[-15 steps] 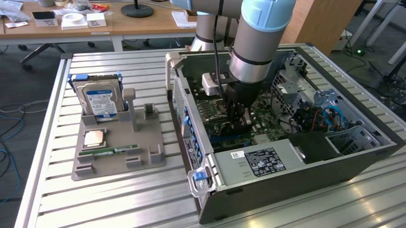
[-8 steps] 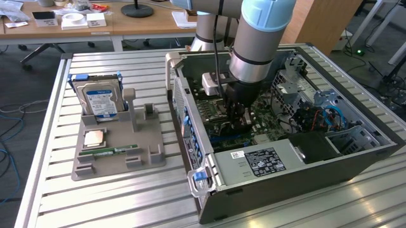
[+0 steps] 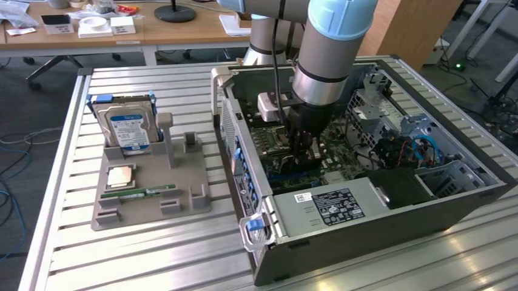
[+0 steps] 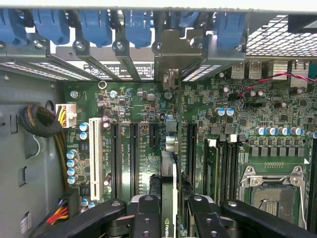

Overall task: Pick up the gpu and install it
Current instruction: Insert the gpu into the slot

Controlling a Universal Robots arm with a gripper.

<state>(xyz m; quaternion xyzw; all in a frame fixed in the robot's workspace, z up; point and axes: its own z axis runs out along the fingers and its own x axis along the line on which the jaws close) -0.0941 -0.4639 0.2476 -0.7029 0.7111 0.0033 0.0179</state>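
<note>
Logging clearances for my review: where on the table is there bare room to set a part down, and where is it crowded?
Bare slats of the table lie between the grey holder and the near table edge, and beyond the hard drive. It is crowded inside the computer case, where the gripper holds the gpu.

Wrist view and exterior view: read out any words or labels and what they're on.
"nVIDIA", partly cut off: on the gpu, gripped in the end effector.
Label on the hard drive: too small to read.
Label on the power supply: too small to read.
Printing on the motherboard: too blurred.
</note>
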